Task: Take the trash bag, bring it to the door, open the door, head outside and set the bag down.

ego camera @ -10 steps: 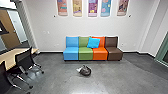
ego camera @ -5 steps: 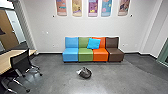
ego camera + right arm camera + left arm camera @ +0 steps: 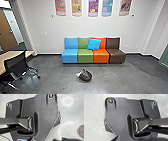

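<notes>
The dark trash bag [image 3: 85,75] lies on the grey floor in the head view, a little below the middle, in front of the row of seats. A pale bit shows at its left side. In the left and right wrist views the robot's own dark plate and jointed bar stand over pale floor. Whether either gripper is open or shut I cannot tell, and nothing held can be made out.
Behind the bag, a row of blue, green, orange [image 3: 100,56] and brown seats stands against the wall, with a blue cushion [image 3: 94,44] on it. At the left are a wooden-topped table [image 3: 7,58] and a black mesh chair [image 3: 16,65]. A round floor cover [image 3: 81,131] shows in the right wrist view.
The head camera has moved nearer: the bag and seats show slightly larger and lower, and the chairs and table have slid toward the left edge. The bag lies where it was on the floor.
</notes>
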Controlling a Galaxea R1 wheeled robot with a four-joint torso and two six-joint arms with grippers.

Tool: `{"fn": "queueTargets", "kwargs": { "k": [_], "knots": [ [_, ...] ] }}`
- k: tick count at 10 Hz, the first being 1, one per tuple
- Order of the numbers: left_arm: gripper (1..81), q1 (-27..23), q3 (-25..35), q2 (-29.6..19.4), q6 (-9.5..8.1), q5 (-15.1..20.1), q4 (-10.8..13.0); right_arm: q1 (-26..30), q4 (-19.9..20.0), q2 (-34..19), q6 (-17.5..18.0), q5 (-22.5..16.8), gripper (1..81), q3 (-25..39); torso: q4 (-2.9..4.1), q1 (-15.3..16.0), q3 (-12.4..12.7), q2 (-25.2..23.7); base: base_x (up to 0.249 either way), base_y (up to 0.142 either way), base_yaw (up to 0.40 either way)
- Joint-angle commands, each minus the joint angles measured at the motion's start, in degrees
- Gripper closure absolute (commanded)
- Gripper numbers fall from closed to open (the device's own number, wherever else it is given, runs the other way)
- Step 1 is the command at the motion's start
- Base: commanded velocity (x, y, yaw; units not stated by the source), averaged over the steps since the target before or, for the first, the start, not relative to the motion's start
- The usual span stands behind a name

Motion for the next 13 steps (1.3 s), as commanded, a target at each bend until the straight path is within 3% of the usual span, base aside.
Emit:
{"fn": "queueTargets", "kwargs": {
  "k": [1, 13],
  "knots": [
    [1.0, -2.24, 0.20, -0.47, 0.08, 3.02, -0.33, 2.01, -0.24, -0.91, -0.45, -3.55, 1.0, 0.48, 0.00, 0.00, 0.00, 0.00, 0.191, 0.000, 0.000],
    [1.0, -2.24, 0.29, -0.20, -0.01, 2.94, -0.33, 1.92, -0.33, -1.00, -0.45, -3.55, 1.0, 0.92, 0.00, 0.00, -0.02, 0.00, 0.191, 0.000, 0.000]
  ]
}}
